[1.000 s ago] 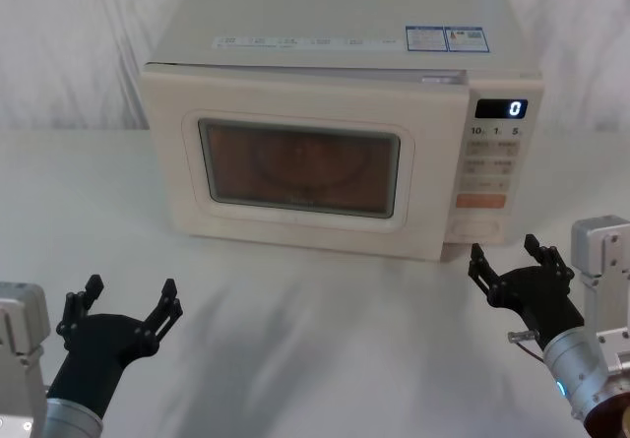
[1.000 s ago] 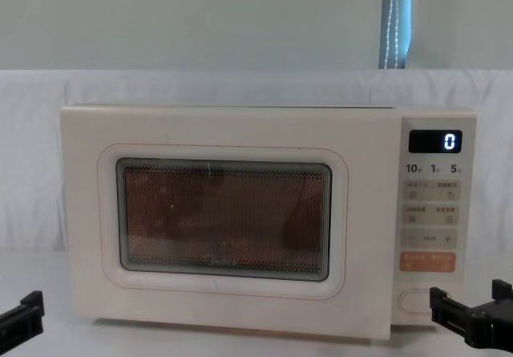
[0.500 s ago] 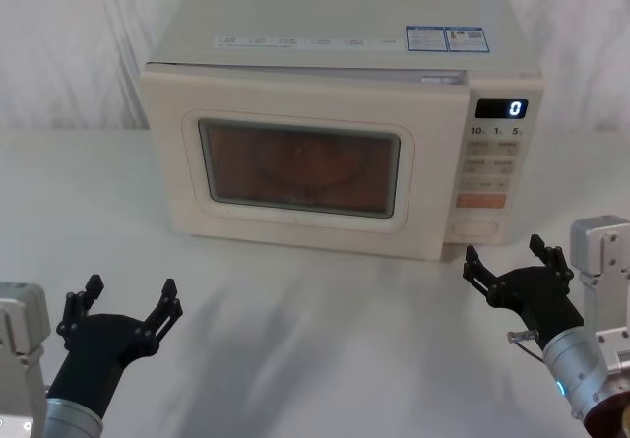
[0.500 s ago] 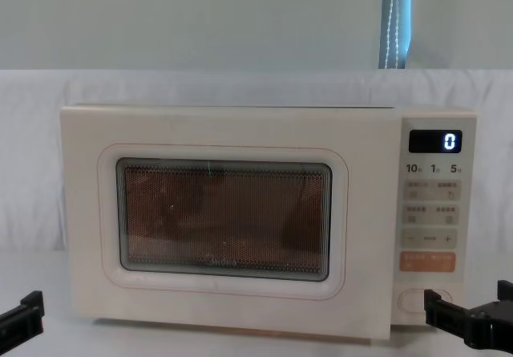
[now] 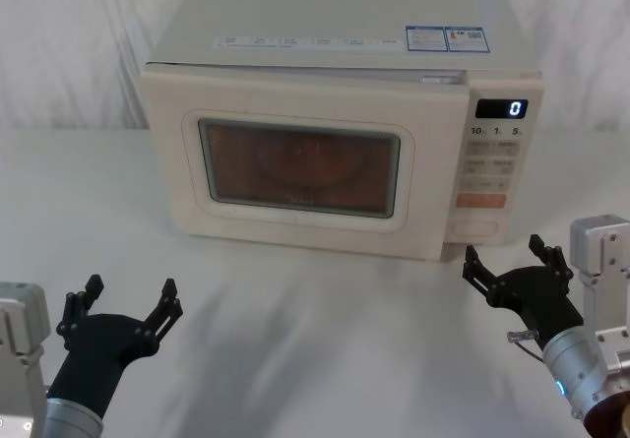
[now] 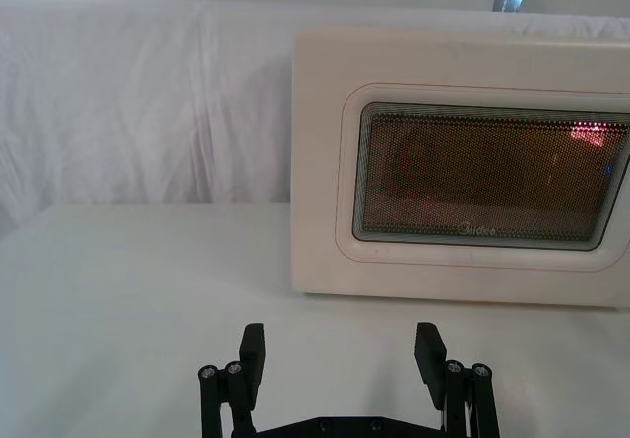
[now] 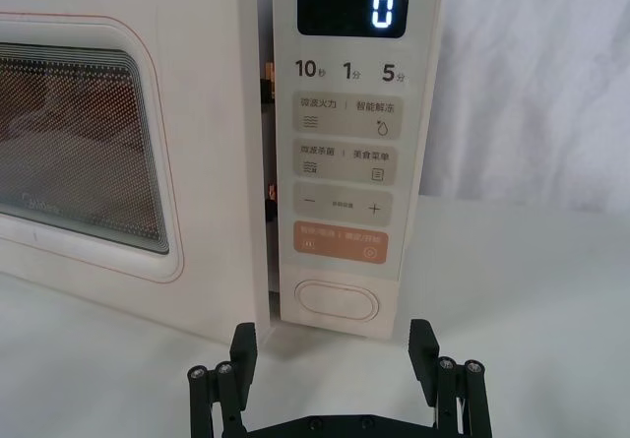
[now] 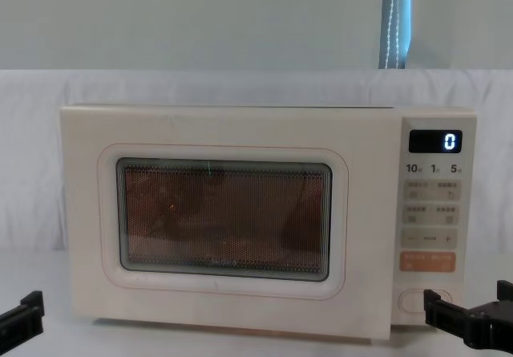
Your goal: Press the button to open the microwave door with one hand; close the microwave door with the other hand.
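A: Where does the microwave sit?

B: A cream microwave (image 5: 335,113) stands toward the back of a white-draped tabletop (image 5: 295,349), facing the robot. The microwave door (image 5: 295,167) covers most of its front, with a dark rounded window and a thin pinkish outline.

A: Is the door shut?

B: Not fully. In the right wrist view a narrow gap shows between the door's edge and the control panel (image 7: 345,153), and the head view shows the door's top edge standing slightly forward of the body. The inside glows orange through the window.

A: And the button?

B: The button (image 7: 339,300) is the wide pill-shaped key at the bottom of that panel, just below the orange rectangular key (image 7: 340,242). The display (image 7: 352,9) above reads 0.

A: Where is the right gripper?

B: The right gripper (image 5: 516,270) hovers just in front of the panel's lower corner, near the button but not touching it. Its jaws are spread apart with nothing between them; in the chest view one finger overlaps the button's right end.

A: The left one?

B: The left gripper (image 5: 123,309) is low over the tabletop at the near left, well apart from the microwave, jaws wide apart and empty, pointing toward the door's left side.
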